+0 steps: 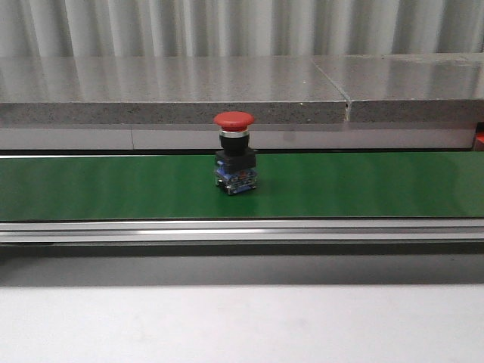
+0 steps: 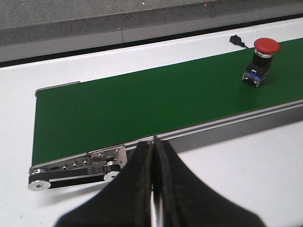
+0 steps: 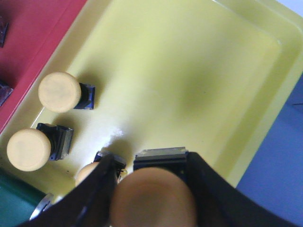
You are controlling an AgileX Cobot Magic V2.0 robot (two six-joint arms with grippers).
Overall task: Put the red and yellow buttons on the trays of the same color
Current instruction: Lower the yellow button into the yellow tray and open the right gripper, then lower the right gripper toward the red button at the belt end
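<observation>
Front view: you see neither arm nor either tray. The green belt (image 1: 113, 185) runs off both side edges, so its ends are cut off. A red-orange sliver (image 1: 479, 138) at the right edge is too cropped to identify.

Left wrist view: the left gripper (image 2: 154, 156) is blurred and cropped by the lower edge; belt continues past the right edge.

Right wrist view: the right gripper (image 3: 154, 189) and the yellow button (image 3: 154, 201) between its fingers are out of focus, cut by the lower edge. A third loose button (image 3: 87, 174) is mostly hidden behind one finger. The red tray (image 3: 33, 38) shows only a corner; dark items (image 3: 4, 90) on it are cropped beyond telling.
</observation>
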